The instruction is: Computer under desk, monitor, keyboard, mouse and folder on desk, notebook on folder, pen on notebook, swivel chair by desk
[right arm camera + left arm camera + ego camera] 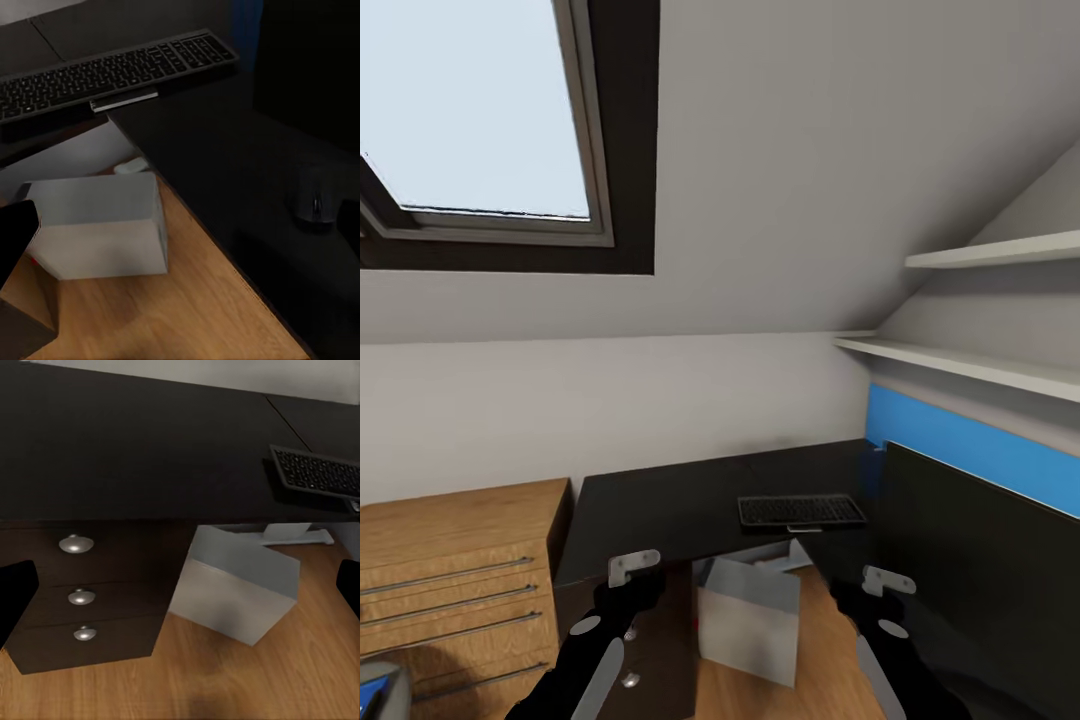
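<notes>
The desk (pixel 690 500) occupies the corner beneath the sloped ceiling and the skylight (pixel 470 110), with its blue back panel (pixel 960 440) along the right wall under two white shelves (pixel 980 365). The keyboard (pixel 801 511) lies flat on the desk near the inner corner, its front edge close to the desk edge. The monitor (pixel 980 570) stands on the right wing of the desk, screen dark. The mouse (pixel 315 206) rests on the desk surface in front of the monitor, apart from the keyboard. The computer (pixel 748 620) stands on the wood floor in the desk opening, beside the drawer unit (pixel 82 596) with round silver knobs. A light wooden chest (pixel 455 590) stands left of the desk. The left gripper (pixel 630 590) and right gripper (pixel 875 600) are both spread apart and empty, raised in front of the desk edge.
</notes>
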Available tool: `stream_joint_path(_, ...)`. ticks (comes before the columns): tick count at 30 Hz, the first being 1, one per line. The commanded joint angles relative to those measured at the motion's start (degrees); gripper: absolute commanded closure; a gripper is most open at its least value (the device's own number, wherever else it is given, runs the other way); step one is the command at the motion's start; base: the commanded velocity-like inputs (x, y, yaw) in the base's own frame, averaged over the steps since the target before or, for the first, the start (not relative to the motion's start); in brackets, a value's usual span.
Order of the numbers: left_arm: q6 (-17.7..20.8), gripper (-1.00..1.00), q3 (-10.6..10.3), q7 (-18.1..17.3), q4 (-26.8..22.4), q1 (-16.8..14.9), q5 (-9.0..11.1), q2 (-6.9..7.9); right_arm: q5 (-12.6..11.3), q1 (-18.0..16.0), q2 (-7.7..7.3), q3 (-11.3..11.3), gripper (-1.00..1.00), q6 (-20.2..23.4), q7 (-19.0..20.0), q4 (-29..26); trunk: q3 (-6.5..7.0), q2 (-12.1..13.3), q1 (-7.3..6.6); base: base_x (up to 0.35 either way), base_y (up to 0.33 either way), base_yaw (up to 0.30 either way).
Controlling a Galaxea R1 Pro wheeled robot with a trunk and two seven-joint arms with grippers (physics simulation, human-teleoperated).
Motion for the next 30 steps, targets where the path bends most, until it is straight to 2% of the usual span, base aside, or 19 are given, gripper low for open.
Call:
stream_joint_path(1,0.1,-1.00,-0.1,0.5,-0.1,0.0,0.6,0.04,-0.3,0.0,0.02,0.1,-1.00,0.3,-0.3,-0.1,-0.02,0.0,0.04,0.151,0.222,0.000)
stream_joint_path(8,0.1,-1.00,-0.1,0.5,-0.1,0.0,0.6,0.04,-0.3,0.0,0.17,0.2,-1.00,0.3,-0.3,-0.1,-0.02,0.0,0.04,0.044,0.261,0.000)
stream_joint_path(19,0.1,-1.00,-0.1,0.5,-0.1,0.0,0.6,0.04,-0.3,0.0,0.15,0.1,-1.00,0.3,-0.2,-0.1,-0.02,0.0,0.04,-0.107,0.266,0.000)
stream_joint_path(30,0.1,-1.00,-0.1,0.5,-0.1,0.0,0.6,0.04,-0.3,0.0,0.11,0.1,-1.00,0.3,-0.2,-0.1,0.05,0.0,0.04,-0.022,0.062,-0.095)
